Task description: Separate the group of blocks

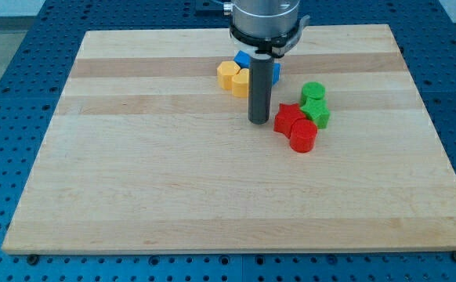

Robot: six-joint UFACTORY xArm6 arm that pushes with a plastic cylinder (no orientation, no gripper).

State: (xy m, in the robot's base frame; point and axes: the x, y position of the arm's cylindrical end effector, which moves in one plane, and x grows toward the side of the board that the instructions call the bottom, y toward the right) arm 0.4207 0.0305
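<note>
My tip [258,121], the end of a plain dark rod with no fingers to open or close, is resting on the pale wooden table [173,188] just left of the red star block [288,117], with the red cylinder [303,137], two green blocks [315,103], two yellow blocks [233,77] and partly hidden blue blocks [244,59] clustering nearby.

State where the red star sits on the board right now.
The red star lies right of centre in the view's upper half, touching the red cylinder below-right and the green blocks at right; my tip stands just left.

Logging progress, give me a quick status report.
My tip just left of red star block. Red and green blocks still clustered. Yellow blocks behind rod.
</note>
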